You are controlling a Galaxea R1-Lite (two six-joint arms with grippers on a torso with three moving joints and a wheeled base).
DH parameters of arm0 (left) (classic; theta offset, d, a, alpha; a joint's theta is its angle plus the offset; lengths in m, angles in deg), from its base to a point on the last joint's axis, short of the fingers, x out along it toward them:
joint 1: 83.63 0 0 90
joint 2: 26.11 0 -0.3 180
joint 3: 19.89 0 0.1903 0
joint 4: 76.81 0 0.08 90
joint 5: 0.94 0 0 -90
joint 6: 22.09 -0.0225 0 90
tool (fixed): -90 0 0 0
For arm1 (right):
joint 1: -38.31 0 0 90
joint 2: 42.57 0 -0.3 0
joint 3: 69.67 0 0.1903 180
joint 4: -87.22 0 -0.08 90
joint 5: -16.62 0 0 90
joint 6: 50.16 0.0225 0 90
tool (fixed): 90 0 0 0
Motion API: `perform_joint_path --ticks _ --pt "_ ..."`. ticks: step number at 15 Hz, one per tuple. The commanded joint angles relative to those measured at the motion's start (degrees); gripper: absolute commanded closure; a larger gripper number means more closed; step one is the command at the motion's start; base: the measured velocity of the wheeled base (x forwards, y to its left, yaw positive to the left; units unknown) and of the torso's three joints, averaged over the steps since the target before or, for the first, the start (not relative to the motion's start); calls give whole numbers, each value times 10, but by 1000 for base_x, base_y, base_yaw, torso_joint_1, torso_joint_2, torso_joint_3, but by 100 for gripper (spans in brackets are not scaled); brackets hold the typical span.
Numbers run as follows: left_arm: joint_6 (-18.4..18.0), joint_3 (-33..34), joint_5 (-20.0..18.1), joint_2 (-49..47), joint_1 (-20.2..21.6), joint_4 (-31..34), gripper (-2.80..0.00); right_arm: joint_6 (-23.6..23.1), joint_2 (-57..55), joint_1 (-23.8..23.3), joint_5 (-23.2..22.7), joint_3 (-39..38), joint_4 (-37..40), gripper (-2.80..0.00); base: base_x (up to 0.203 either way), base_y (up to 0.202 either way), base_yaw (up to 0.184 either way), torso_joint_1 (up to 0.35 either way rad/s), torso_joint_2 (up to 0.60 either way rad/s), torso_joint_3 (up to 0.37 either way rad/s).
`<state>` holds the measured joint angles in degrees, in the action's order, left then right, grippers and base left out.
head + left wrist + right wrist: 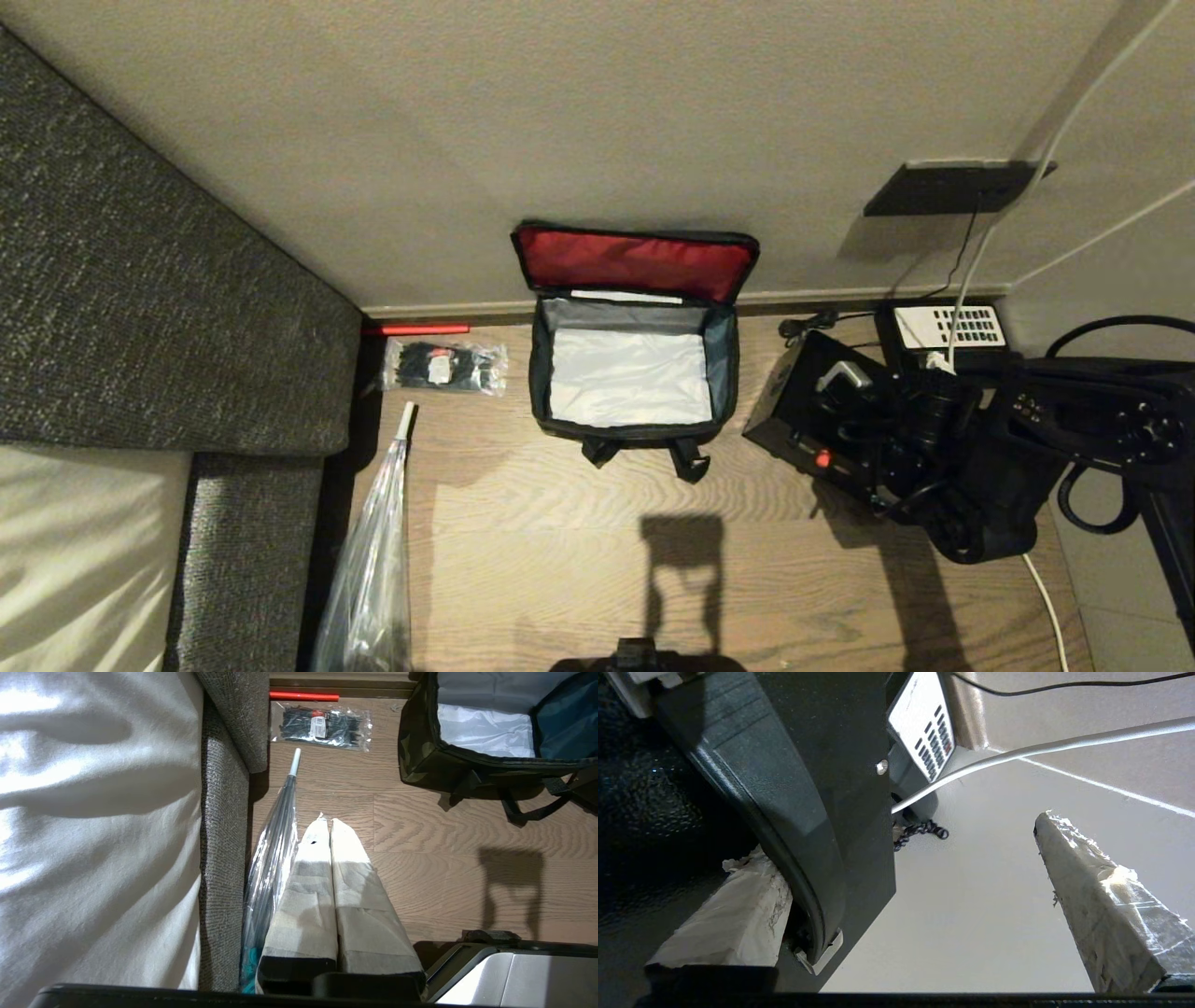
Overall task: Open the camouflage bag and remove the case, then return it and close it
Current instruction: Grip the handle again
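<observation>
The left gripper (329,826) is seen parked low at about 7 o'clock over the floor (560,560), its taped fingers (313,858) pressed together beside a folded clear plastic umbrella (271,858). At 3 o'clock the right gripper (915,872) is spread wide — one finger (733,919) tucked under the handle (794,812) of the case (803,411), the other (1101,905) out in the open. The case is set just right of the bag (630,373), which is placed at 12 o'clock against the wall (560,121) — lid open, emptied — with a telephone (948,329) beyond the case.
</observation>
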<state>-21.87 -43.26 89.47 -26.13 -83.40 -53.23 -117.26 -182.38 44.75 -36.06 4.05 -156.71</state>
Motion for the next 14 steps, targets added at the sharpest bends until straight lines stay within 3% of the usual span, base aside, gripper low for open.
perform_joint_path --ticks 1,11,12,13,14 --pt "0 2 0 1 0 0 0 -4 -6 0 2 -3 -4 -280 0 0 0 0 0 0" --pt "0 2 0 1 0 0 0 -10 -20 -1 0 12 -4 -280 0 0 0 0 0 0" --pt "0 2 0 2 0 0 0 -13 -20 -2 -5 12 -4 -62 0 0 0 0 0 0" --pt "0 2 0 2 0 0 0 -19 -23 -2 -10 10 -4 0 0 0 0 0 0 0" --pt "0 2 0 2 0 0 0 -17 -27 -2 -9 8 -4 0 0 0 0 0 0 0"
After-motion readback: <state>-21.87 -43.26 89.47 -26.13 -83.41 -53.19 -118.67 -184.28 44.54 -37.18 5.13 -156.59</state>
